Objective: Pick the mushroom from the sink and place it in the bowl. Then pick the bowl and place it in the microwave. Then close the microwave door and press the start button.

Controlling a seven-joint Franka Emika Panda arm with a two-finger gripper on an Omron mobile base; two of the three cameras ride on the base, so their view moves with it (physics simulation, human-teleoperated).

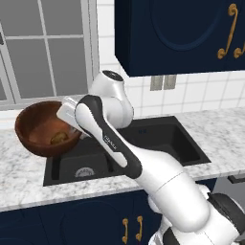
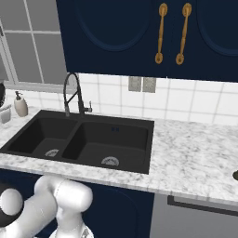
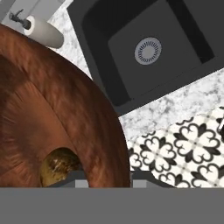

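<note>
The reddish-brown wooden bowl [image 1: 40, 127] hangs in the air above the counter, left of the black double sink [image 1: 162, 139]. My gripper [image 1: 75, 130] is shut on the bowl's right rim. The tan-brown mushroom [image 1: 58, 138] lies inside the bowl, near the gripped side. In the hand view the bowl [image 3: 52, 109] takes up the left half, with the mushroom [image 3: 59, 167] low in it and the rim between my fingertips [image 3: 81, 184]. Below lies the sink [image 3: 175, 48] with its round drain. The microwave and its door are out of view.
A cream soap dispenser [image 2: 20, 104] stands on the counter left of the sink [image 2: 83, 139], and the dark gooseneck tap [image 2: 72, 90] rises behind the sink. Marble counter [image 2: 195, 158] runs to the right. Navy wall cabinets [image 1: 182, 33] hang overhead. Patterned floor tiles [image 3: 183, 148] lie below the counter edge.
</note>
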